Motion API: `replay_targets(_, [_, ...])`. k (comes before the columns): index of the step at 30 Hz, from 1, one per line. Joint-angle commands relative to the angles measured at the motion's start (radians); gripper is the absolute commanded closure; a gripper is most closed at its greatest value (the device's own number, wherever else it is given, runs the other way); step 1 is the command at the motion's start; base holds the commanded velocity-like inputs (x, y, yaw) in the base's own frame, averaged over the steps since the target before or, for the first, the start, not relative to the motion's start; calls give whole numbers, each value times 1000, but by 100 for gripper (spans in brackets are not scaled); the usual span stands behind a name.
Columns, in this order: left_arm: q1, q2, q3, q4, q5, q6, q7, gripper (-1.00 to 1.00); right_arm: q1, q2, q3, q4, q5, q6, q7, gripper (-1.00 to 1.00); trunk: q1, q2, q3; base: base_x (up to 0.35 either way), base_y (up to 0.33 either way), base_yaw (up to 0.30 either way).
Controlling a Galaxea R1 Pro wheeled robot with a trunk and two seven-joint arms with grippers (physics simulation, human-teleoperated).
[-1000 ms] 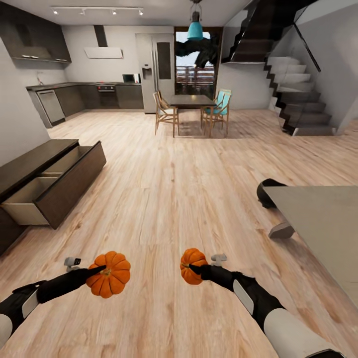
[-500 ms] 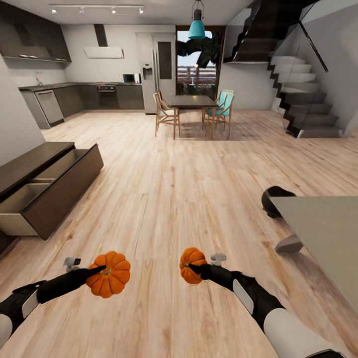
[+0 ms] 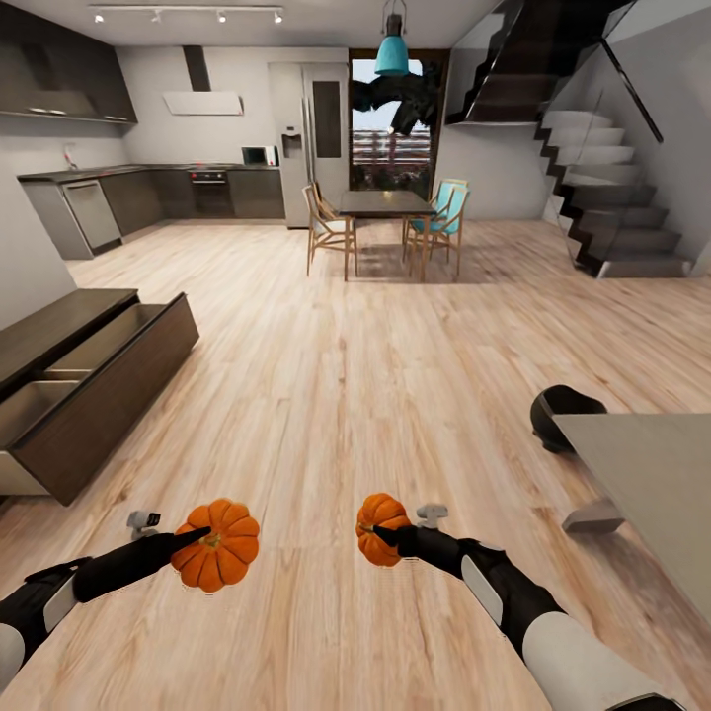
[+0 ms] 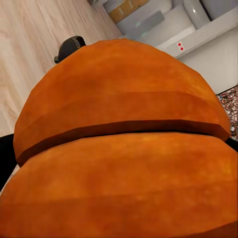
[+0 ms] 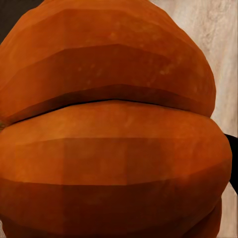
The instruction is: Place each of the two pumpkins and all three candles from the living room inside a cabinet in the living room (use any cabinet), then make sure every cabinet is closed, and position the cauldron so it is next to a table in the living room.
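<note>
Carrying 2 pumpkins low in the frame, the robot has both arms out over the plank floor [image 3: 355, 375]: the left gripper [image 3: 194, 538] has its fingers clamped on the larger-looking pumpkin [image 3: 216, 544] at lower left of centre, and the right gripper [image 3: 387, 534] is clamped on the other pumpkin [image 3: 381, 528] just right of centre. Each wrist view is close against orange ribs [image 4: 124, 148] [image 5: 114, 129].

So 0 of the 5 items look stored yet; I judge the pumpkins are on their way. The cabinet [image 3: 89, 370] stands at middle left with its drawer pulled out and the pale inside showing, well apart from both pumpkins. I see none of the 3 candles. Closing the drawer comes later.

At the right edge a pale desk [image 3: 652, 484] juts in, and a dark rounded thing [image 3: 563, 417], perhaps the cauldron, sits on the floor touching or just beside its far corner; I cannot tell which. Open floor lies between the arms and the drawer. Far off, at upper centre, stand a dining table with chairs [image 3: 383, 222], a kitchen at upper left, and stairs [image 3: 612, 197] at upper right.
</note>
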Motion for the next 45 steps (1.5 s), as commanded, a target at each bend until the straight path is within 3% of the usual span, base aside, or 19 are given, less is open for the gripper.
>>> replay_targets(1, [-1,1,-3,0,8,10,-3,100,-1,0,1,-2,-12,8,-1,100,0,0,-1,337,0,0])
replay_targets(29, [-1,1,-2,0,8,11,-4,100,-1,1,1,-1,-12,9,-8,100,0,0,-1,338,0,2])
replay_targets(45, [-1,1,-2,0,8,11,-4,100,-1,1,3,-2,-12,9,-12,100,0,0,-1,338,0,267])
